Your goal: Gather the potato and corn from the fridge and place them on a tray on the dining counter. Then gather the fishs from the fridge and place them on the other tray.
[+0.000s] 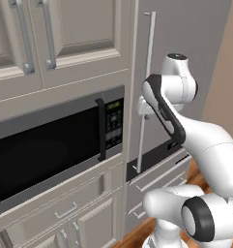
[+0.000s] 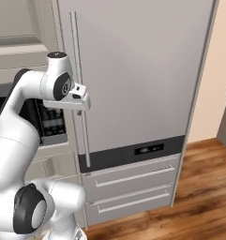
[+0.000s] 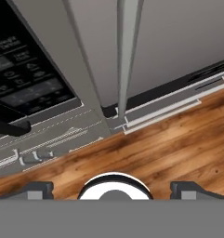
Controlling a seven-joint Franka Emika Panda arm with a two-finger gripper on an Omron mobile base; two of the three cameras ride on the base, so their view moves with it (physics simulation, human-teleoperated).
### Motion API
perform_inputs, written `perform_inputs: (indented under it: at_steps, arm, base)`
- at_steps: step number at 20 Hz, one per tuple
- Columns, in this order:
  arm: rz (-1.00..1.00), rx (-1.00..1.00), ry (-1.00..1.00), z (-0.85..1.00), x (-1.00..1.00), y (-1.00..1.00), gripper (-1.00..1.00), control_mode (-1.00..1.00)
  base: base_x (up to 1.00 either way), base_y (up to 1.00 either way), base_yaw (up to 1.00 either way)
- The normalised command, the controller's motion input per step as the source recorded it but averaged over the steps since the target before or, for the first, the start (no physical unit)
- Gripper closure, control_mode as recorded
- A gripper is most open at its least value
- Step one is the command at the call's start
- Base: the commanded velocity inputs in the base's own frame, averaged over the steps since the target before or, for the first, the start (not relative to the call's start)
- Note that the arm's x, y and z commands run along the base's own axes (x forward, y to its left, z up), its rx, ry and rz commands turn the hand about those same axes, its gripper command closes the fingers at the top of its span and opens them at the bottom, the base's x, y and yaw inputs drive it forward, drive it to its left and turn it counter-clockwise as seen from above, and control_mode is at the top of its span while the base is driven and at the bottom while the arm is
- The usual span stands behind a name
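Open jaws at the fridge handle

The gripper (image 2: 81,98) hangs right at the long silver handle (image 2: 79,89) of the closed fridge (image 2: 138,75), its jaws spread wide with nothing between them. The handle runs along the door's left edge, beside the black microwave (image 1: 45,145). Below the door lie two drawers (image 2: 133,185) and a wooden floor (image 3: 169,148).
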Motion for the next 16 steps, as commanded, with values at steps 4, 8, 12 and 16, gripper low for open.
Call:
perform_inputs:
  at_steps: [4, 8, 12, 16]
  arm:
    - [0.0, 0.0, 0.0, 0.0, 0.0, 0.0, -1.0, 1.0]
    - [-0.02, 0.0, 0.0, -0.03, 0.0, 0.0, -1.0, -1.0]
    - [-0.11, 0.0, -0.01, -0.12, 0.15, -0.12, -1.0, -1.0]
    - [0.02, 0.12, -0.13, -0.3, 0.55, -0.34, -1.0, -1.0]
  base:
    - [0.07, 0.34, -0.01]
    - [0.0, 0.0, -0.04]
    - [0.0, 0.0, 0.0]
    - [0.0, 0.0, 0.0]
